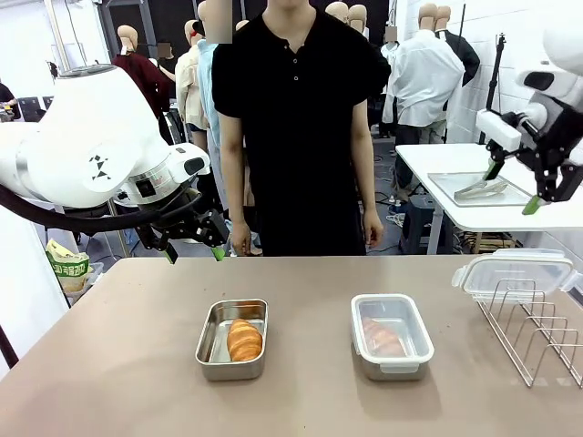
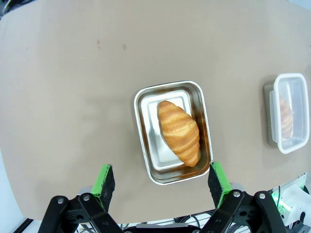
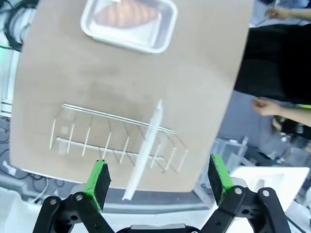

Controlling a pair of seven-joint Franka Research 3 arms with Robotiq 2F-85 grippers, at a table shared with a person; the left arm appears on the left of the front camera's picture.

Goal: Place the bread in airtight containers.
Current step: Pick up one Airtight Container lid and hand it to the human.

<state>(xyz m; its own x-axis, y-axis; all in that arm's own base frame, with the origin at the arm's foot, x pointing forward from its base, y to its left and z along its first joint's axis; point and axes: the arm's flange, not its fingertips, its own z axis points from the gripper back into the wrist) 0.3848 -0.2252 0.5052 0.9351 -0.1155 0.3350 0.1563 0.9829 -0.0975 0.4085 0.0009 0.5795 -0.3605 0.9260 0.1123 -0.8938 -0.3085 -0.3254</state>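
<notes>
Hovering with its green-padded fingers spread wide and nothing between them, the left end effector point(image 1: 194, 254) is hanging over the far left part of the desk point(image 1: 118, 364). In its wrist view the left end effector point(image 2: 160, 174) is looking straight down at the open tin point(image 2: 141, 121), which is lying just ahead of the fingertips and between their lines. One roll point(image 2: 180, 132) is resting slantwise on that tin's floor. Seen from the front, the open tin point(image 1: 228, 370) with its roll point(image 1: 244, 340) is sitting below that end effector and a little to its right, while the lidded tin point(image 1: 390, 368) is standing farther right, well apart from it, with a second roll point(image 1: 383, 339) showing dimly through the snapped-on cover. The right end effector point(image 1: 512, 188) is also gaping wide and carrying nothing, raised high beyond the desk's right edge. Beneath it a wire rack point(image 1: 537, 328) is holding a spare clear lid point(image 1: 515, 271) on edge. In the right wrist view the rack point(image 3: 116, 141) and lid point(image 3: 146, 150) are lying just ahead of the end effector point(image 3: 158, 175), and the lidded tin point(image 3: 160, 34) is lying farther off. A person point(image 1: 296, 127) is standing at the far side.
</notes>
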